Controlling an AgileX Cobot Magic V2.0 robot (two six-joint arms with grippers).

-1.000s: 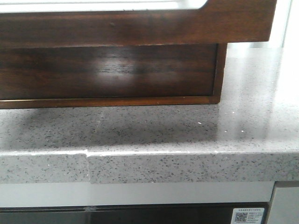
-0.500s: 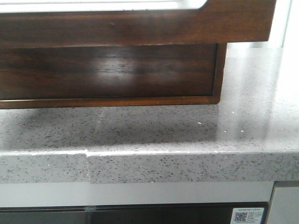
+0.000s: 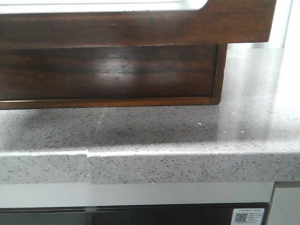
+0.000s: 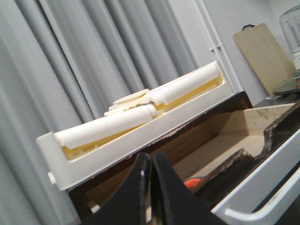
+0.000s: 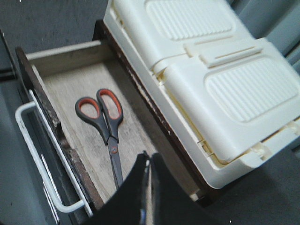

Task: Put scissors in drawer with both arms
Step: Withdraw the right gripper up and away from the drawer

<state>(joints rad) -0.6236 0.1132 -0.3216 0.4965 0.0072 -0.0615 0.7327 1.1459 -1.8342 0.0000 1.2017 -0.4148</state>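
Scissors (image 5: 105,125) lie flat on the floor of the open drawer (image 5: 65,75), long axis along the drawer's length, orange-lined loops away from the right gripper (image 5: 147,164) and blades pointing toward it. Right fingers pressed together, holding nothing, above the blade end and the nearer arm. Left gripper (image 4: 150,164) likewise closed and empty, above the drawer's front edge.

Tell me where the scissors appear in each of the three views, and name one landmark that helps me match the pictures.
Front view: not in it; only the dark drawer front shows.
Left wrist view: only a scrap of orange beside the shut left gripper; likely a handle loop, but I cannot be sure.
Right wrist view: the scissors lie flat inside the open drawer, apart from the shut right gripper.
Shared landmark: the drawer.
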